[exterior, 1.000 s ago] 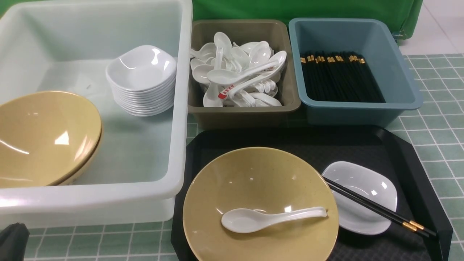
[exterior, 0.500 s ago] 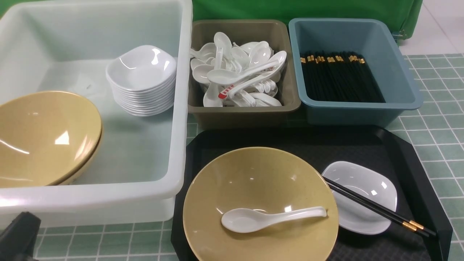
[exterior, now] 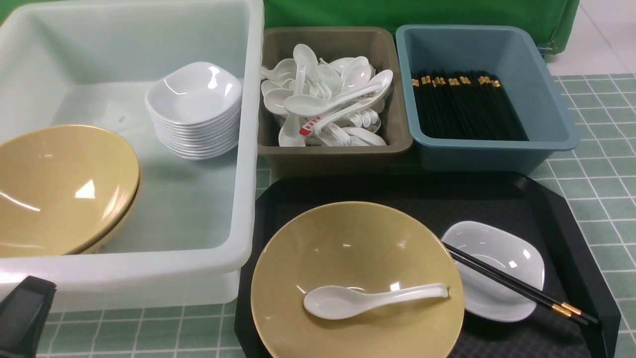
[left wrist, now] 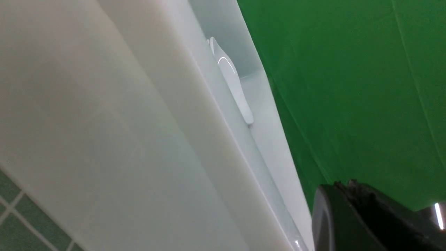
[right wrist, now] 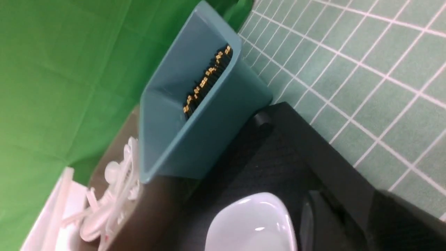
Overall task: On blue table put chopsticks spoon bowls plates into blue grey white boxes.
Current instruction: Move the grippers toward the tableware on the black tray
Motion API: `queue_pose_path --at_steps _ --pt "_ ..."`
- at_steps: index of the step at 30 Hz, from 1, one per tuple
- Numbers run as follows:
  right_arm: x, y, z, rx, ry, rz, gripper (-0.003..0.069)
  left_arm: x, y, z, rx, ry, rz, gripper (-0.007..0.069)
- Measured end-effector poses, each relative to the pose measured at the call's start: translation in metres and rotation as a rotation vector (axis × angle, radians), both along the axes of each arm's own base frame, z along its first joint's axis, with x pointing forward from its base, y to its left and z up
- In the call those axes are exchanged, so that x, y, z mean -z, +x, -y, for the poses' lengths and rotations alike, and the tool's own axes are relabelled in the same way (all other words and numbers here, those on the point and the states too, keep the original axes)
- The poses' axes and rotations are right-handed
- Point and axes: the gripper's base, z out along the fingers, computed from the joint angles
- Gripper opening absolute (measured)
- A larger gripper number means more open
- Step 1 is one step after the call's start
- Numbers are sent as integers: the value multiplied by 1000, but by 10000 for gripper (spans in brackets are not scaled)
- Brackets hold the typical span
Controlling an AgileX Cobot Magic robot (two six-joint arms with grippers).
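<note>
Black gold-tipped chopsticks [exterior: 519, 282] are laid across the white square plate [exterior: 492, 248] on the black tray [exterior: 397, 191], long axis 10 to 4 o'clock, at 3 o'clock from the left tool [exterior: 22, 318]; the right tool [right wrist: 359, 226] is judged nearer. The left tool is shut, the right part open; both are empty.

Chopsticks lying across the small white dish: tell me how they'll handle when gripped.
The chopsticks look thin and rigid, probably light. Propped on the glossy small white dish, they may slide or pivot when nudged. Two loose sticks could separate.
</note>
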Motion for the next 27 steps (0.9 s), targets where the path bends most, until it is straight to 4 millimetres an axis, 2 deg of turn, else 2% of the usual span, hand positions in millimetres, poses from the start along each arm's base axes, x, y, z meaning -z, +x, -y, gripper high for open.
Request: queue_pose_path --at_steps 1,3,5,6,7,9,10,12,15,17,18,19,21,23,25,27 --pt "0 0 -1 -14 -16 -1 236 -5 -1 1 15 37 9 -13" --pt "-14 -2 -4 -82 -131 25 227 -28 -6 4 46 182 70 -13" --pt "-39 -5 -6 -133 -251 73 198 -57 -12 7 64 348 136 -13" --pt "-52 -6 -7 -153 -308 95 178 -64 -13 8 78 419 135 -13" --pt "-55 -5 -7 -159 -321 91 173 -69 -15 9 86 446 142 -13" --pt "-96 0 -10 -240 -518 82 82 -98 -9 12 159 661 60 -13" --pt "-105 7 -10 -271 -562 46 59 -104 -3 11 188 725 0 -13" --pt "-123 15 -11 -323 -640 7 40 -116 3 11 238 797 -74 -13" --pt "-151 46 -15 -503 -793 -149 36 -137 21 8 358 931 -284 -13" --pt "-161 55 -16 -585 -851 -199 36 -141 28 6 398 956 -351 -13" --pt "-169 68 -18 -694 -900 -270 36 -149 34 5 464 1010 -440 -13" --pt "-168 72 -18 -710 -900 -285 36 -150 35 5 472 1016 -447 -13" --pt "-173 86 -23 -851 -958 -338 36 -155 46 7 573 1084 -504 -13" --pt "-172 95 -32 -979 -1003 -364 36 -156 55 12 657 1125 -513 -13" --pt "-165 107 -45 -1141 -1052 -411 36 -155 67 26 794 1174 -492 -13" --pt "-160 111 -52 -1200 -1081 -435 36 -155 74 34 862 1193 -482 -13"
